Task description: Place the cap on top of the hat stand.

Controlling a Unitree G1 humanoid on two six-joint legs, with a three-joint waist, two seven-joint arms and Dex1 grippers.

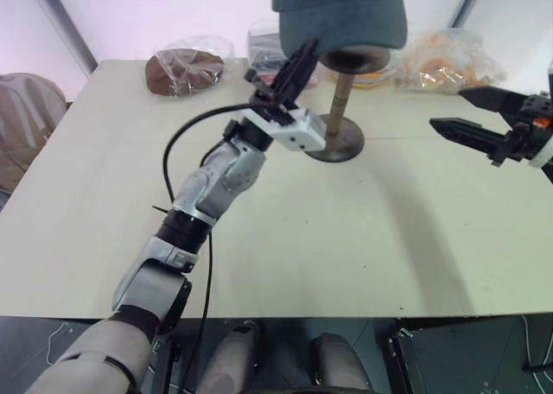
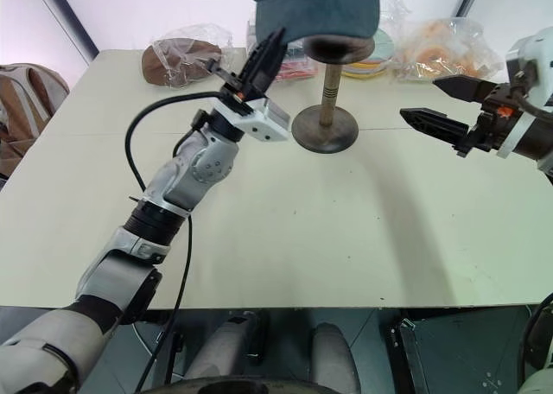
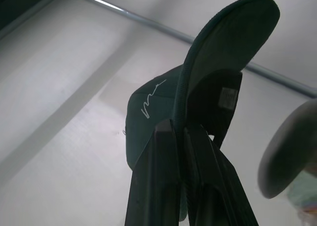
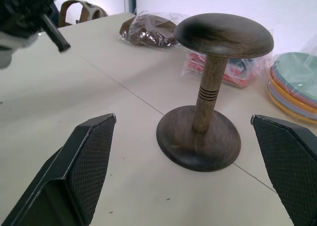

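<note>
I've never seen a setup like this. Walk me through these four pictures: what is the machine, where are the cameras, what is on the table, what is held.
This is a humanoid robot with two arms, each ending in a two-fingered claw. Two pictures look down from its head; the other two look along each wrist. The left claw is shut on the brim of a dark teal cap, raised above a wooden hat stand on the table. The right claw hangs open beside the stand, holding nothing. At the table's far edge lie a brown cap in plastic, stacked coloured plates and other bagged items.
</note>
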